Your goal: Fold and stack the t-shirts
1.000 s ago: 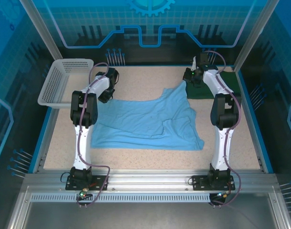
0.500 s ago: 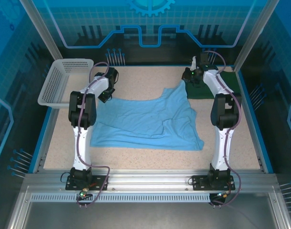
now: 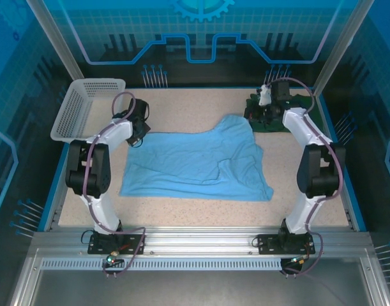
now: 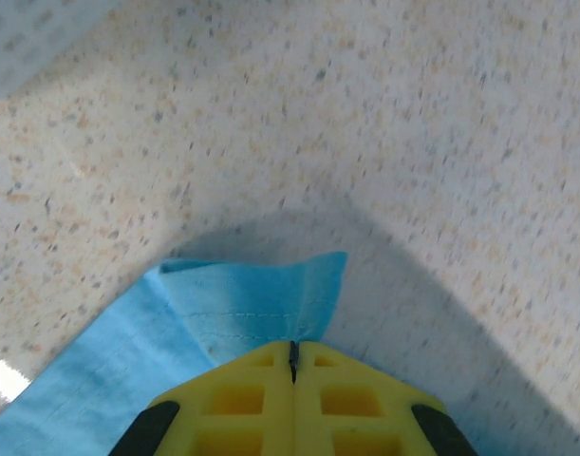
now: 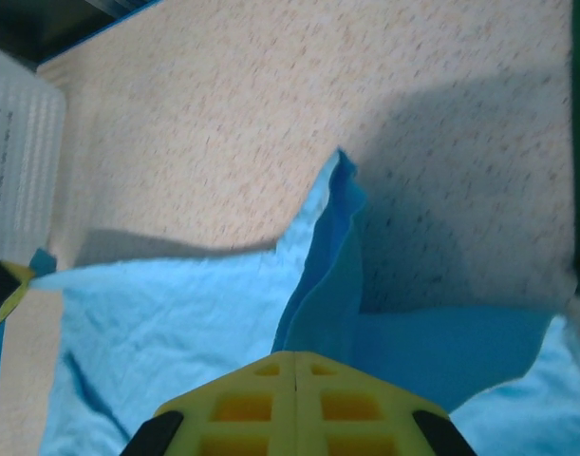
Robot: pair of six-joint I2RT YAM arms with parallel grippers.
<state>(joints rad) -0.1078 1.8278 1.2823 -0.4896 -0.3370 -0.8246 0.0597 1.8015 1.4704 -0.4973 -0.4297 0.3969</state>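
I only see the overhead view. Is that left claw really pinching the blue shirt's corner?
Observer: Yes. In the left wrist view the left gripper is shut, and a hemmed corner of the light blue t-shirt sticks out from between its yellow tips.
Operator: And the claw on the right?
Observer: The right wrist view shows the right gripper shut as well, with a raised fold of the same shirt running up into it.

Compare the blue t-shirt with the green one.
The blue t-shirt is light, the green t-shirt dark. The blue t-shirt lies spread out mid-table; the green t-shirt sits compact in the far right corner. Both are cloth, resting on the table.
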